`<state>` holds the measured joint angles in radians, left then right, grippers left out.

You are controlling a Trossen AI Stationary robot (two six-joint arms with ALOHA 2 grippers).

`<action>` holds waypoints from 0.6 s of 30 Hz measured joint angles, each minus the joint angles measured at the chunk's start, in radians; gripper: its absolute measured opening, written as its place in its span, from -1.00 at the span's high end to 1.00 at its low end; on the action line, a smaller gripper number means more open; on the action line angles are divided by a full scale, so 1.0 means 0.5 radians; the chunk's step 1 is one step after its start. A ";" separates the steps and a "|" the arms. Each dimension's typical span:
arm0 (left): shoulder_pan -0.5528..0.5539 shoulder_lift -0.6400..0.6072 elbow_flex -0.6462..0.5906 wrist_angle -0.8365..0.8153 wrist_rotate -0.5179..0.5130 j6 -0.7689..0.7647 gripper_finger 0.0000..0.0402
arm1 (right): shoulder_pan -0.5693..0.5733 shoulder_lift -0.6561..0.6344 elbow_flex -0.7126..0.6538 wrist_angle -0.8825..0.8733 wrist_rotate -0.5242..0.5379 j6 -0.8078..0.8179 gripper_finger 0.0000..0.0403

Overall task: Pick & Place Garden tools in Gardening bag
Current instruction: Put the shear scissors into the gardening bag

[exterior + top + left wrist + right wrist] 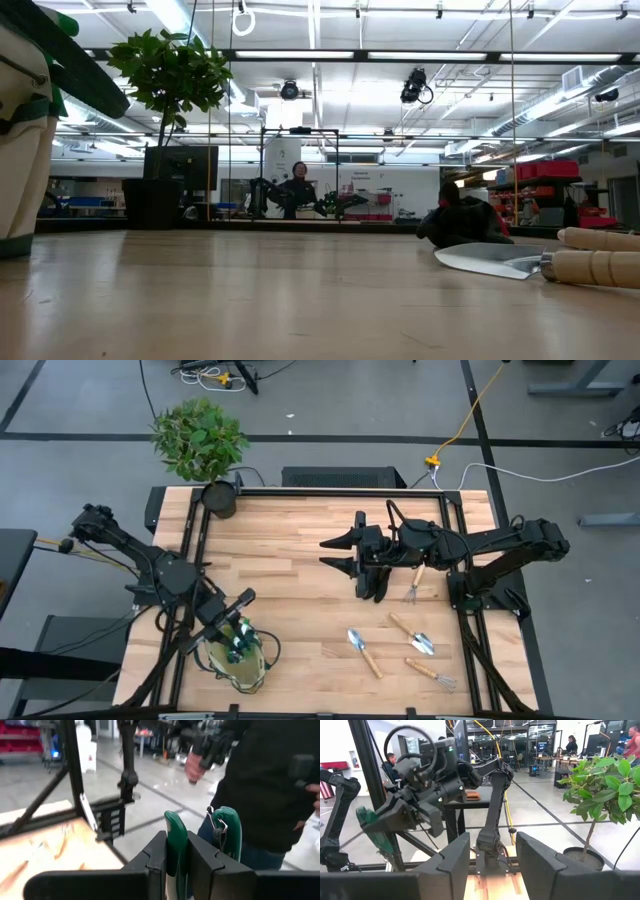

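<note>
My left gripper (pixel 238 618) hovers level above the gardening bag (pixel 240 668), a beige tote with green trim at the table's near left, whose side also shows in the low view (pixel 22 140). It is shut on pruning shears (pixel 176 832) with green handles. My right gripper (pixel 336 555) hangs open and level over the table's middle, holding nothing. Two trowels (pixel 362 651) (pixel 413 633) and a hand fork (pixel 432 673) lie flat on the near right of the table. Another hand fork (pixel 415 586) lies partly under my right arm. My left gripper pinches one green handle of the shears (pixel 175 851) between its two fingers. The second handle (pixel 227 827), with its wire clip, stands free just outside one finger. The handles' rounded ends stick out past the fingers. The shears are lifted clear of the table; their blades are hidden.
A leafy plant (pixel 200 438) in a black pot (pixel 220 498) stands at the table's far left corner. A person in dark clothes (pixel 265 785) stands just beyond the table edge in front of my left gripper. Bare wood lies between the bag and the trowels.
</note>
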<state>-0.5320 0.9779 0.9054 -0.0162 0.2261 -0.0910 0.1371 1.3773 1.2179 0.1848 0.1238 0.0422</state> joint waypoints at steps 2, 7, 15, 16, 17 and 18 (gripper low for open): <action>-0.028 0.000 0.000 -0.060 -0.054 -0.003 0.73 | 0.000 0.000 0.000 0.001 0.000 0.001 0.19; -0.075 0.000 0.000 -0.088 -0.096 0.005 0.73 | 0.000 0.000 0.000 0.012 0.000 0.003 0.19; -0.167 0.097 -0.032 -0.037 -0.076 0.020 0.73 | 0.001 0.000 -0.001 0.015 -0.001 0.039 0.19; -0.168 0.124 -0.044 -0.017 -0.074 0.020 0.73 | 0.000 0.000 -0.001 0.015 0.000 0.050 0.19; -0.168 0.149 -0.058 -0.002 -0.076 0.019 0.73 | 0.000 0.000 -0.001 0.016 0.000 0.052 0.19; -0.168 0.177 -0.067 -0.005 -0.076 0.019 0.73 | 0.000 0.000 -0.001 0.016 -0.001 0.053 0.19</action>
<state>-0.6163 1.0663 0.8717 -0.0189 0.1883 -0.0815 0.1371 1.3773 1.2175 0.1928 0.1235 0.0687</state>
